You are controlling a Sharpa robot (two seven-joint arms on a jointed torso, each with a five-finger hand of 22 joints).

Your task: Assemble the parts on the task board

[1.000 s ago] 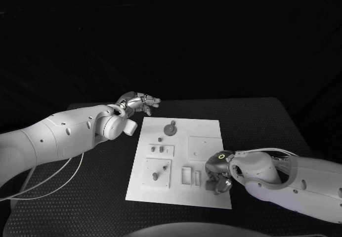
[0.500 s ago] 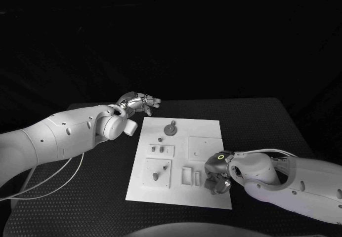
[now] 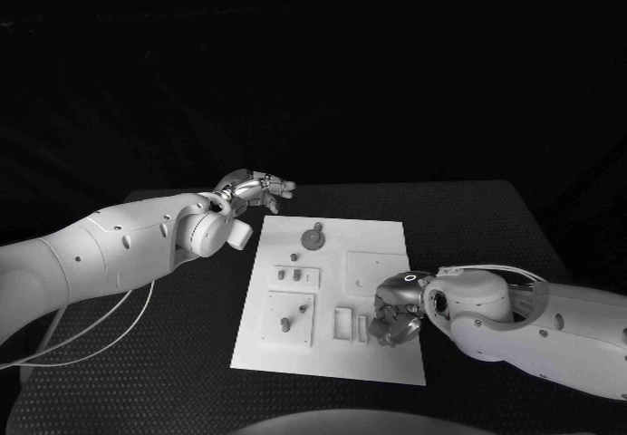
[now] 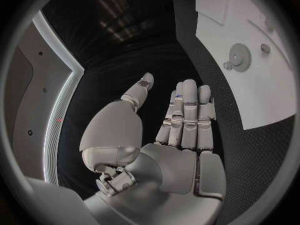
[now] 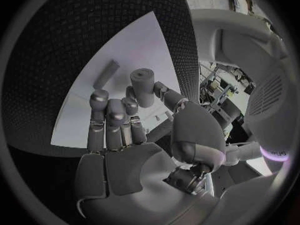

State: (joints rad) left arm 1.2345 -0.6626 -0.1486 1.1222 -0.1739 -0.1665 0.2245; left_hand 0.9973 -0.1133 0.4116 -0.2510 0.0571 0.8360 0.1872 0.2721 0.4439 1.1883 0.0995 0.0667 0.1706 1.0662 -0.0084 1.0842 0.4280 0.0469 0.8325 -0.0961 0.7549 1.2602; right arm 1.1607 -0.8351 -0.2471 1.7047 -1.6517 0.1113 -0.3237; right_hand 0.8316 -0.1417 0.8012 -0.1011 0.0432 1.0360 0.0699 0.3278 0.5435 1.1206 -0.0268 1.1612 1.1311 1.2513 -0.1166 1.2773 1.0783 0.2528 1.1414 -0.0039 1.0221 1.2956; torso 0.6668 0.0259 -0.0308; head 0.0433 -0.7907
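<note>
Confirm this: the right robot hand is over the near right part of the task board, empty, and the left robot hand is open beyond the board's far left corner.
Wrong in one respect: the right robot hand is not empty. The right wrist view shows it pinching a small grey cylinder between thumb and fingers. It is over the near right part of the task board, and the left robot hand is open beyond the far left corner.

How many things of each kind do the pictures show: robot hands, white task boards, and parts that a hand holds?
Hands: 2, the left hand and the right hand
Task board: 1
Parts held in a hand: 1, a cylinder in the right hand
Total: 4
</note>
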